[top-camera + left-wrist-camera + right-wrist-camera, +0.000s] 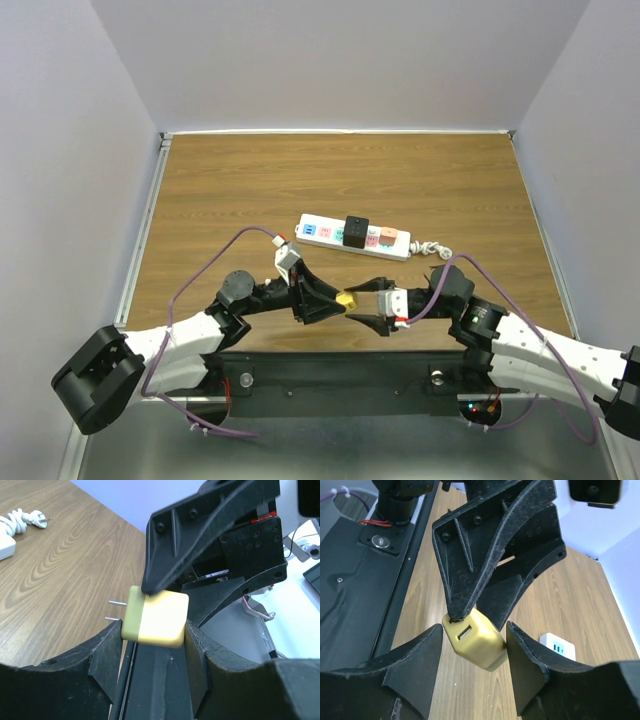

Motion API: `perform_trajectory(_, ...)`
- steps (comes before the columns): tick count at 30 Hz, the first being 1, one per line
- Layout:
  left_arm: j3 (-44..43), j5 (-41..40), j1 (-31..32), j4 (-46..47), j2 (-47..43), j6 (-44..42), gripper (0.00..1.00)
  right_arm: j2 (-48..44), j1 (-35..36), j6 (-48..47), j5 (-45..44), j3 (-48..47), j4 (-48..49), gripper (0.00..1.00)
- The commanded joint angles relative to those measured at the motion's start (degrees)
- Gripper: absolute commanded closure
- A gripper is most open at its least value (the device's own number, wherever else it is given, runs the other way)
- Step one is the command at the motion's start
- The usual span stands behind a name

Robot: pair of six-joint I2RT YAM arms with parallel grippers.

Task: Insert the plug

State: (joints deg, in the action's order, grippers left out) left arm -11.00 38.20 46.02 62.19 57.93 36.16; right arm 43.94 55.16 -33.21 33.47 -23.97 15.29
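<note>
Left gripper [154, 632]: closed on the sides of the yellow plug [159, 617].
Right gripper [475, 637]: still closing on the same plug.
Place: lower middle of the top view, between both grippers.
Prongs [118, 603]: two, pointing left in the left wrist view.
Count: one yellow plug, one power strip [355, 236].

- 1 yellow cube-shaped plastic plug [346, 298]
- 1 white plastic power strip [395, 245]
- 1 black square adapter [356, 229]
- 1 coiled white cord [432, 248]
- 2 black grippers: left gripper [153, 632], right gripper [475, 641]
- 1 brown wooden table [250, 180]
</note>
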Motion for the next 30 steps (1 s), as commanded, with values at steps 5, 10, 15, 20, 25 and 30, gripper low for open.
perform_trajectory(5, -3.5, 2.15, 0.65, 4.07, 0.78, 0.93, 1.0, 2.63, 0.92, -1.77, 0.63, -4.51, -1.31, 0.48)
perform_trajectory(10, -3.58, 2.94, 0.65, 5.65, 0.96, 1.89, 0.98, 3.6, 1.18, -1.86, -0.6, -4.86, -2.02, 0.59)
perform_trajectory(15, -3.58, 3.64, 0.74, 7.24, 0.34, 3.39, 0.97, 4.22, 1.36, -1.77, -1.22, -4.77, -2.19, 0.64)
perform_trajectory(20, -3.23, 3.38, 0.74, 8.82, -0.63, 5.41, 0.99, 4.31, 1.45, -1.24, -1.92, -4.42, -2.19, 0.57)
perform_trajectory(25, -2.8, 2.41, 0.74, 8.47, -2.65, 6.29, 1.0, 4.92, 1.53, -0.98, -2.8, -4.33, -2.11, 0.5)
perform_trajectory(30, -2.88, 1.97, 0.74, 7.77, -3.27, 6.38, 1.0, 5.01, 1.53, -0.8, -3.15, -4.33, -1.93, 0.48)
